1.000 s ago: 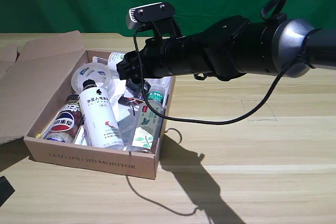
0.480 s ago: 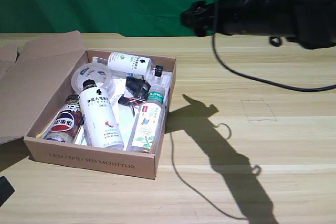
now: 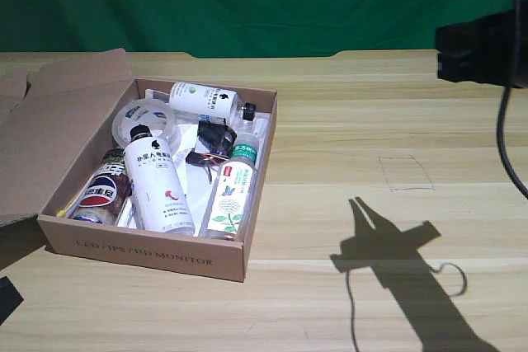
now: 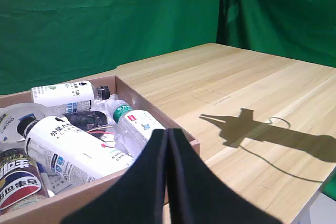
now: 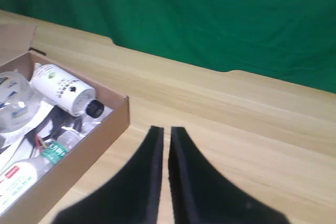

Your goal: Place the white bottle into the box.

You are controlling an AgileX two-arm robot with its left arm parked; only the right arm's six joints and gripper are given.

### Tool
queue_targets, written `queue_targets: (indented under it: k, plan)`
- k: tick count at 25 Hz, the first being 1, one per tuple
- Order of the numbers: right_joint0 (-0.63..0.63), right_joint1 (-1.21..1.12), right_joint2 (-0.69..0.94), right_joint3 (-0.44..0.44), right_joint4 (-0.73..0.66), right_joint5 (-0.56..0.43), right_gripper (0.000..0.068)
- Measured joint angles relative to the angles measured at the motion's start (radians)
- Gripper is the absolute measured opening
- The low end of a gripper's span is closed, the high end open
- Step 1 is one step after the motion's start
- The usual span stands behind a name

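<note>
White bottle (image 3: 159, 185) lying inside box (image 3: 148, 251), task apparently complete.
Hand (image 5: 166, 129) clenched, empty, well apart over tabletop (image 3: 371, 204); likely rigid, smooth, slippery; best gripped mid-body.

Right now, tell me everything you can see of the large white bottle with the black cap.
The white bottle lies on its side inside the box, small black cap pointing toward the back wall. Its body is an opaque white cylinder, plastic by the look, with dark printed text and a small pink-red mark. In the exterior view a dark cola bottle lies at its left and a clear bottle with a green cap at its right. Nothing grips it.
</note>
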State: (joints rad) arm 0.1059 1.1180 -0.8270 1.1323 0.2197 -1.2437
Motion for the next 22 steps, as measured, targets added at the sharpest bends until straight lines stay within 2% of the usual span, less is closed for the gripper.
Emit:
queue_targets:
  k: [4, 6, 16, 22]
  plan:
    - [-0.003, -0.196, 0.137, -0.001, -0.155, -0.006, 0.0003]
    - [-0.003, -0.288, 0.209, -0.001, -0.187, -0.035, 0.0003]
    - [-0.003, -0.543, 0.526, 0.056, -0.207, -0.069, 0.0003]
    - [-0.003, -0.61, 0.559, 0.1, -0.282, -0.069, 0.0003]
